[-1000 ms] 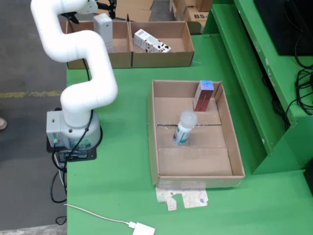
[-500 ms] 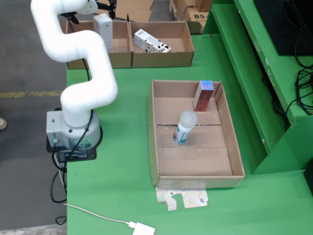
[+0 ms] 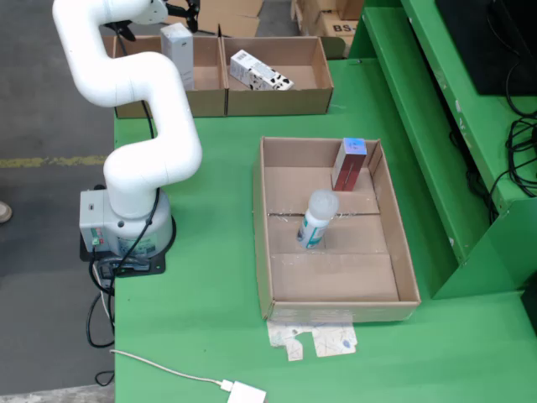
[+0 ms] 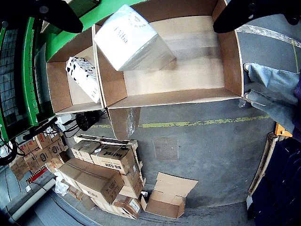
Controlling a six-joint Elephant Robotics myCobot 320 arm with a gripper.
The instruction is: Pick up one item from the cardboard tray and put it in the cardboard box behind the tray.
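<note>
We see the white carton (image 4: 133, 38) standing in the cardboard box (image 4: 225, 56), between the wide-open fingers (image 4: 44, 13) of the gripper (image 4: 150, 12), which touch nothing. The neighbouring box (image 3: 315, 80) holds a spotted carton (image 3: 260, 73). The tray (image 3: 409, 269) keeps a bottle (image 3: 316, 218) and a red box (image 3: 349, 164). Nothing has moved since before.

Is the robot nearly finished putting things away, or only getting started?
Partway, it seems. Done: a white carton stands in the left cardboard box, and a cow-patterned carton lies in the box beside it. In hand: nothing; the gripper hovers open above the white carton, apparently just released. Left: a bottle and a red box wait in the tray.
</note>
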